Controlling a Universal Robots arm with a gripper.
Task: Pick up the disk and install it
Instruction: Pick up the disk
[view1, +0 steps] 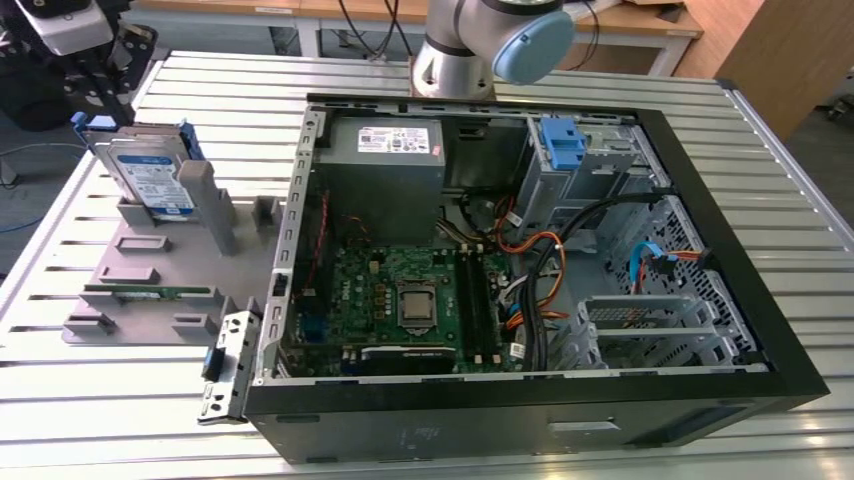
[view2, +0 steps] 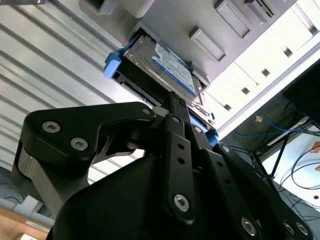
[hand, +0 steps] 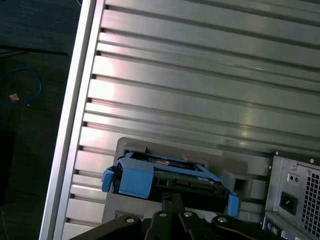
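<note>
Disk (hand: 170, 176) in its blue frame sits edge-on in a grey holder (hand: 131, 146) on the ribbed table (hand: 200, 75). Black pincer (hand: 172, 201) is right at its edge, PC case (hand: 295, 195) close by.

The grey arm (view1: 470, 45) rises at the exterior view's top centre; its black gripper (view1: 110, 95) hangs at that view's upper left, pointing down. In both wrist views its linkage narrows toward the tip.
</note>
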